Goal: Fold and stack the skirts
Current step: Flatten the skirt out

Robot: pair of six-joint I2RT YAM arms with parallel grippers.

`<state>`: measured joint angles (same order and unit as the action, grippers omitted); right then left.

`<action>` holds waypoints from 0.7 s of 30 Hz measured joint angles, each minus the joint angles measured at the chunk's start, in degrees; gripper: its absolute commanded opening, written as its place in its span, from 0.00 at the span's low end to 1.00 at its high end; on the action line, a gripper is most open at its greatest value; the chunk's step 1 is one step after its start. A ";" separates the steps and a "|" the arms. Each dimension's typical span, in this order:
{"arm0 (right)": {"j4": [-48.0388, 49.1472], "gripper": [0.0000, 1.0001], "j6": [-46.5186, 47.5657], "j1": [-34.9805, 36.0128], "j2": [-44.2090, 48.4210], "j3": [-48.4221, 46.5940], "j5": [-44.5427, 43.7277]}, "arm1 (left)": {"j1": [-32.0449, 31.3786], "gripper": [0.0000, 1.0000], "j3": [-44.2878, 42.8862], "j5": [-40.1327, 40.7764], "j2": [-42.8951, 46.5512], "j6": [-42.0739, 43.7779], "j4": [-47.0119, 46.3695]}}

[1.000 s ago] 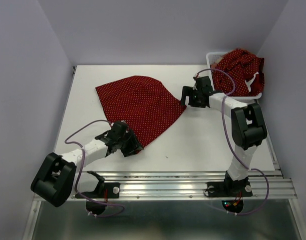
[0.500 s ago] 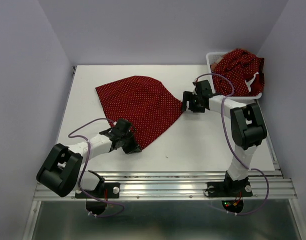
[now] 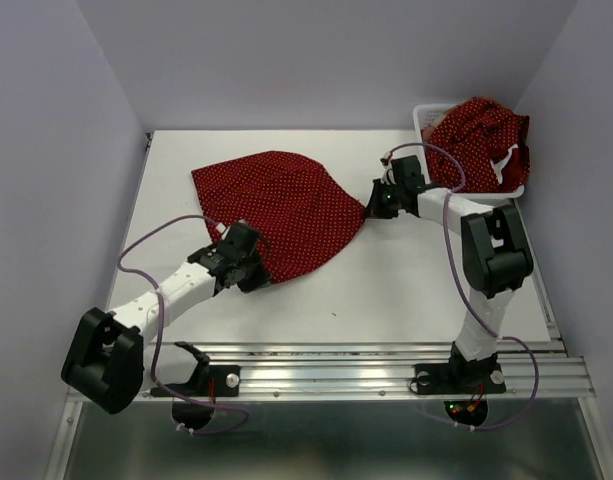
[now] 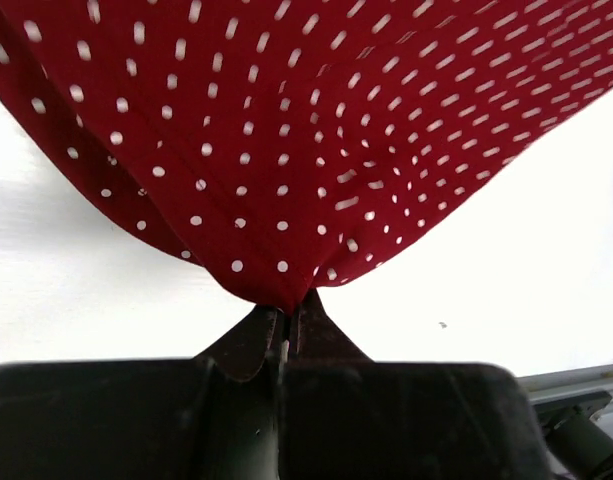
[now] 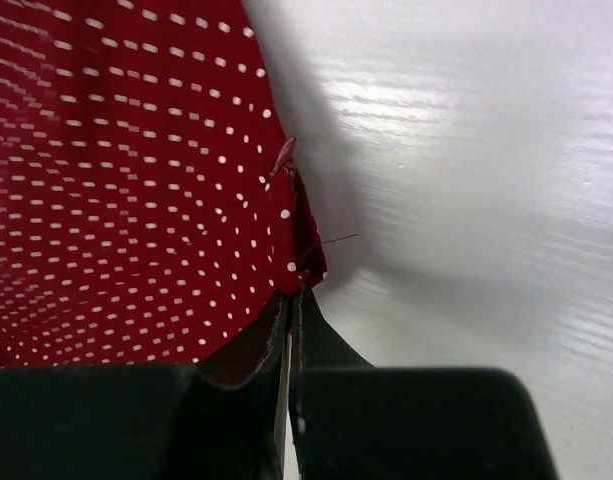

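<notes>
A dark red polka-dot skirt (image 3: pixel 281 205) lies spread on the white table (image 3: pixel 416 280). My left gripper (image 3: pixel 254 272) is shut on the skirt's near corner (image 4: pixel 284 296), and the cloth rises taut from its tips. Over at the skirt's right corner (image 5: pixel 304 262), my right gripper (image 3: pixel 371 208) is shut on that point. A second dark red dotted skirt (image 3: pixel 476 135) is heaped in the white basket (image 3: pixel 422 115) at the back right. No plaid skirt shows.
The basket stands in the table's back right corner, against the right wall. A metal rail (image 3: pixel 386 375) runs along the near edge beside the arm bases. Purple cables (image 3: pixel 151 262) loop from both arms.
Both grippers closed on the skirt's corners. The left gripper moved up and back with the near corner, pulling the hem inward. The right gripper shifted slightly left onto the right corner.
</notes>
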<state>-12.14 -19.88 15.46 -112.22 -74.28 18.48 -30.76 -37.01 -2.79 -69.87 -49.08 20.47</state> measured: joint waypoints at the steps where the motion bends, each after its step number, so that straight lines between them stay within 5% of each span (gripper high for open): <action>1: 0.39 0.00 0.00 0.00 1.81 0.70 -0.20 | 0.00 0.00 -1.73 0.92 0.94 0.50 0.94; 9: 7.85 0.01 0.46 0.04 20.06 2.03 -2.86 | 0.00 0.00 -20.83 14.95 9.35 5.77 6.16; 21: 13.03 0.01 3.32 0.83 40.79 -1.75 -5.95 | -0.04 0.00 -41.22 28.28 19.21 19.67 -5.16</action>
<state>0.89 -16.56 16.29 -71.44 -76.03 12.53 -30.81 -78.24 25.50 -50.65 -29.41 15.31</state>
